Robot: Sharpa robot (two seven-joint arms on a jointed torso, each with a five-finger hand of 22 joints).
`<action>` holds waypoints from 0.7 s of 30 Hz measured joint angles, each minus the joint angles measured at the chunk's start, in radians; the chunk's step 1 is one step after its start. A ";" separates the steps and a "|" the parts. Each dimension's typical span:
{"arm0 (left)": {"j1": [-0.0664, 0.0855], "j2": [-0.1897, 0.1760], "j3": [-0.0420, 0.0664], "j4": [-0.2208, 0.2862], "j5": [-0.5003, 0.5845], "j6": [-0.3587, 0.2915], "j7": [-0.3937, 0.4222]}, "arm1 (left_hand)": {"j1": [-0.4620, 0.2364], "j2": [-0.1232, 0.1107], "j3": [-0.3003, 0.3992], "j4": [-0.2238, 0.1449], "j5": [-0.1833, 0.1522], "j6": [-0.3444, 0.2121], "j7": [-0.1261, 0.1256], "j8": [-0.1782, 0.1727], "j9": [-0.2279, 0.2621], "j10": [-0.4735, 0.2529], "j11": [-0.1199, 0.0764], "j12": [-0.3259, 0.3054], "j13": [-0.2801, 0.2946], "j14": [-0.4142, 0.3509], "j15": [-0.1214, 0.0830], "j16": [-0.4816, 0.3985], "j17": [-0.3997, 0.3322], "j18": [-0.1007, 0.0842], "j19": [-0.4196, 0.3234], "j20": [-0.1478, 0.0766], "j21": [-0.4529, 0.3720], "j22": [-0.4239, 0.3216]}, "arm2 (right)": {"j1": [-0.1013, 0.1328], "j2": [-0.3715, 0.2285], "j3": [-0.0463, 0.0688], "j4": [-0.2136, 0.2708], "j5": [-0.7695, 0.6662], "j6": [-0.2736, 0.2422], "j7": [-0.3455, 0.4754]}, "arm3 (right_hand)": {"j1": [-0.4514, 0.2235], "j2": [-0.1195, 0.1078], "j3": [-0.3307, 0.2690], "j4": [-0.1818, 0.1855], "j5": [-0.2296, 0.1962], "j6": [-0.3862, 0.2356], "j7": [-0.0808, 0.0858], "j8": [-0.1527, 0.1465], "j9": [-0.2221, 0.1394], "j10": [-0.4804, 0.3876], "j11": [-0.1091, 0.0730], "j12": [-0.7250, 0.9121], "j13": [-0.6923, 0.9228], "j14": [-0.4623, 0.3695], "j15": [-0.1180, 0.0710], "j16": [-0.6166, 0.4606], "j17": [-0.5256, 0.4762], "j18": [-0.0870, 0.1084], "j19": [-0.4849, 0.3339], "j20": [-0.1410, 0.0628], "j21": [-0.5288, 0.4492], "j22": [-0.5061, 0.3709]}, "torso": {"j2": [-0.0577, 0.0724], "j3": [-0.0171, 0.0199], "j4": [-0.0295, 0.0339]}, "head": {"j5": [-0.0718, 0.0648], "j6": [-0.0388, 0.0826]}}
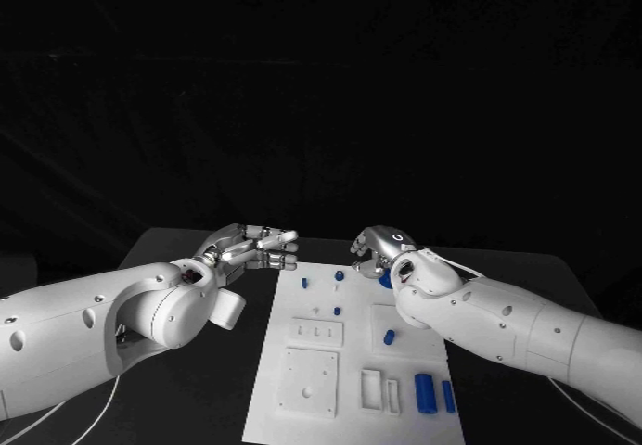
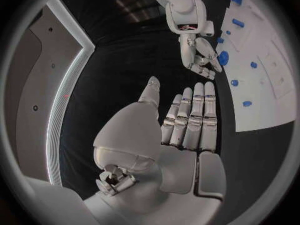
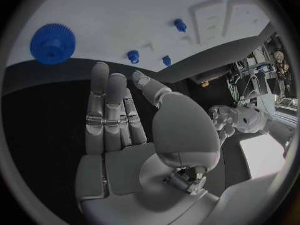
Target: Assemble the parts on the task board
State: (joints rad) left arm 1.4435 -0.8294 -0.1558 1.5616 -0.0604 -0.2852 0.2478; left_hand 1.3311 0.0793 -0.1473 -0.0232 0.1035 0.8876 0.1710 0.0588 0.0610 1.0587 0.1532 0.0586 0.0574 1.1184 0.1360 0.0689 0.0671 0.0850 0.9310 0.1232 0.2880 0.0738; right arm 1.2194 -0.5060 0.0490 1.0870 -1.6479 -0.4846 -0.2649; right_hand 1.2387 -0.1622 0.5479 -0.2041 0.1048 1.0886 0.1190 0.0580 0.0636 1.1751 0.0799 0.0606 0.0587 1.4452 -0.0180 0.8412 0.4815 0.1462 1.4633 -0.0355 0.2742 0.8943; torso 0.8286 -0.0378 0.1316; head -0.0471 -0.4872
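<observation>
Left hand [image 1: 248, 248] open and empty, right hand [image 1: 385, 252] likewise, partly hiding blue gear [image 3: 52, 44] on task board [image 1: 351, 399]

the task board [image 1: 351, 371] is a long white plate lying flat on the black surface [image 1: 535, 269], with square and slotted recesses in its near half. small blue parts [image 1: 390, 337] are scattered over it: short pegs [image 1: 338, 311] standing near the far end, and two longer cylinders [image 1: 424, 393] lying side by side near the near right corner. a blue toothed gear [image 3: 52, 43] lies flat at the far right edge.
</observation>
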 measured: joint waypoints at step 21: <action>0.001 0.000 -0.005 -0.026 -0.028 0.008 0.001 | 0.000 0.000 0.000 0.000 0.000 0.000 0.000 0.000 0.000 0.000 0.000 0.000 0.000 0.000 0.000 0.000 0.000 0.000 0.000 0.000 0.000 0.000 | 0.014 -0.129 0.075 0.013 0.116 0.175 0.044 | 0.017 0.047 -0.272 0.019 0.074 -0.033 -0.021 0.003 0.002 0.104 -0.088 0.880 1.019 -0.017 -0.065 0.216 0.383 -0.078 0.000 -0.071 0.150 0.149 | -0.014 0.0248 -0.0383 | 0.013 0.006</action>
State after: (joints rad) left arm 1.4446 -0.8290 -0.1604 1.5354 -0.0889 -0.2769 0.2484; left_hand 1.3311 0.0793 -0.1473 -0.0232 0.1035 0.8877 0.1711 0.0588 0.0610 1.0588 0.1533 0.0586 0.0574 1.1184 0.1360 0.0689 0.0671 0.0850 0.9310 0.1232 0.2880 0.0738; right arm 1.2331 -0.6347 0.1241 1.1000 -1.5319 -0.3098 -0.2205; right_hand 1.2558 -0.1156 0.2762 -0.1849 0.1786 1.0558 0.0984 0.0610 0.0655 1.2793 -0.0085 0.9405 1.0782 1.4286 -0.0831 1.0577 0.8641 0.0683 1.4634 -0.1062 0.4244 1.0435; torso 0.8150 -0.0129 0.0934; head -0.0337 -0.4816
